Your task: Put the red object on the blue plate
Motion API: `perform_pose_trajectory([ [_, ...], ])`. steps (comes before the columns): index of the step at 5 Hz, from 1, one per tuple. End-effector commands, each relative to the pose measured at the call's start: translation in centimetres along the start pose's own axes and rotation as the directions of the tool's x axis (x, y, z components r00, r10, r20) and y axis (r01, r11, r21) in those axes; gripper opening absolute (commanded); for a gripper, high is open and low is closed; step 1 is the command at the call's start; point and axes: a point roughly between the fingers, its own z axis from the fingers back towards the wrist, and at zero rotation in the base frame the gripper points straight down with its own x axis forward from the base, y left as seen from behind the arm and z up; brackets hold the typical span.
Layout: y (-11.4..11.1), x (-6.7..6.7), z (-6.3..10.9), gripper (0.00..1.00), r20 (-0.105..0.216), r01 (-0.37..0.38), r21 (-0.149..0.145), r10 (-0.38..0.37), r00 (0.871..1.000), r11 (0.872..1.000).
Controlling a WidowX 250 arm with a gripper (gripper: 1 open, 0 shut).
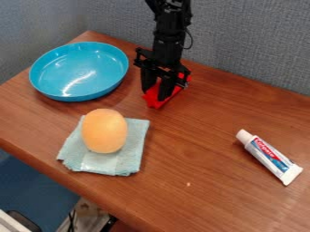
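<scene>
- The gripper (160, 84) points straight down in the upper middle of the frame, its jaws drawn in tight around the red object (161, 93); it looks to have a hold on it.
- The red object sits low at the table (206, 136), right of the blue plate (79, 71) and apart from its rim; whether it has left the wood I cannot tell.
- The blue plate lies in the upper left of the frame with nothing in it.
- Done, by my reading: the reach and the grasp.
- Left to do: lift the red object, carry it leftward over the rim, set it down in the plate and let go.
- The orange egg-shaped thing (103, 130) on the pale cloth (109, 152) at lower centre and the toothpaste tube (266, 155) at lower right lie clear of that path.
</scene>
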Motion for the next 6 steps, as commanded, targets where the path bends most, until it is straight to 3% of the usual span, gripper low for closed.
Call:
perform_pose_trajectory([
  [1,0.9,0.1,2.6,0.0,0.071,-0.012,-0.005,0.013,0.997,1.0],
  [3,0.7,-0.2,5.0,0.0,0.128,0.008,-0.025,-0.005,0.992,1.0],
  [4,0.2,-0.8,7.9,0.0,0.192,0.022,-0.036,-0.015,0.981,0.999],
  [5,0.3,-0.5,7.1,0.0,0.205,0.028,-0.025,-0.022,0.979,0.999],
  [6,0.6,0.1,5.5,0.0,0.191,0.046,-0.009,-0.043,0.981,0.999],
])
